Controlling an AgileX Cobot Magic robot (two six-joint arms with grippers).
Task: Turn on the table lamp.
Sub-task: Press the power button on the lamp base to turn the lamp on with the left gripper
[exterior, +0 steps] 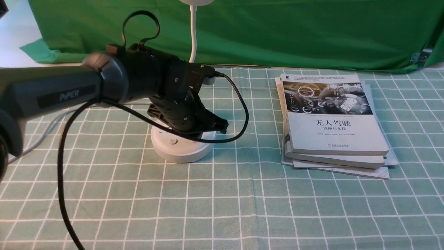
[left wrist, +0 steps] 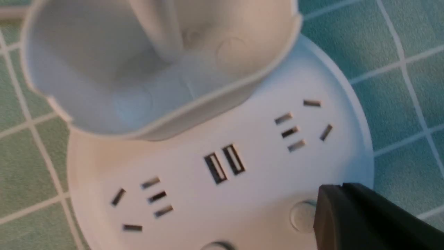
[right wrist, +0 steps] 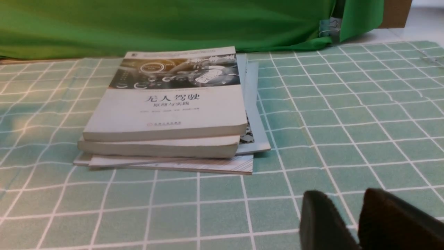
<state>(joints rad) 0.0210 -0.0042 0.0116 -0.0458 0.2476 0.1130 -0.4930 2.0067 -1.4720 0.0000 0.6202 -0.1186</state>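
Reaching in past the table's left edge, the left arm, marked "PiPER" in pale letters, with a black cable looping below and across the front of the view. At its end, over the lamp base, the left gripper, fingertips pressed together, just beside a round button; contact impossible to tell.

Under it, on the left half of the table, nearer the far edge than the near one, the table lamp: white, with a round, thick base, a thin gooseneck rising upright and a head cut off by the top of the front view. Lit or unlit, impossible to tell. Near the base's front, a button with a power symbol.

Toward the table's far right corner, but well in from it, a stack of books. On the top cover, "无人驾驶", then "原理与实践", and lower down "机械工业出版社". Behind the far edge, green cloth.

Only in the left wrist view: two USB ports, slotted sockets on either side and an open cup holder. Only in the right wrist view: the right gripper, fingers spread slightly with a narrow gap between, and a brown object beyond the table's far right corner.
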